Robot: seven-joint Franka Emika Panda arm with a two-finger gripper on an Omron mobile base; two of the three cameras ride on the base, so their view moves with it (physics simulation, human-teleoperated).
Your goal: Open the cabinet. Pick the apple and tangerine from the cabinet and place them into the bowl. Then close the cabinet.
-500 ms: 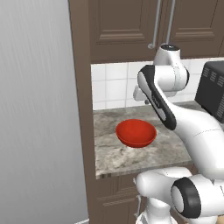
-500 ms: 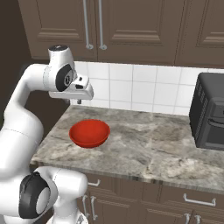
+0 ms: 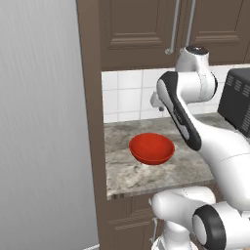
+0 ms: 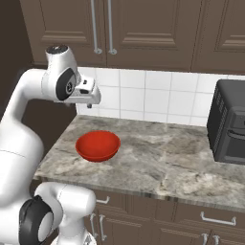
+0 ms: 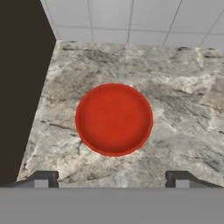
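Note:
The cabinet hangs above the counter with both dark brown doors shut; its silver bar handles meet at the middle. It also fills the top of the left base view. The apple and tangerine are hidden. The red bowl sits empty on the counter's left part. My gripper hovers above the bowl, pointing down, open, with nothing between its fingers.
A black toaster oven stands at the counter's right end. A tall dark side panel borders the counter on the left, with a grey wall beyond. A white tile backsplash runs behind.
The arm's upper joint has edged up a little. The gripper stays open over the bowl, and the bowl has not moved.

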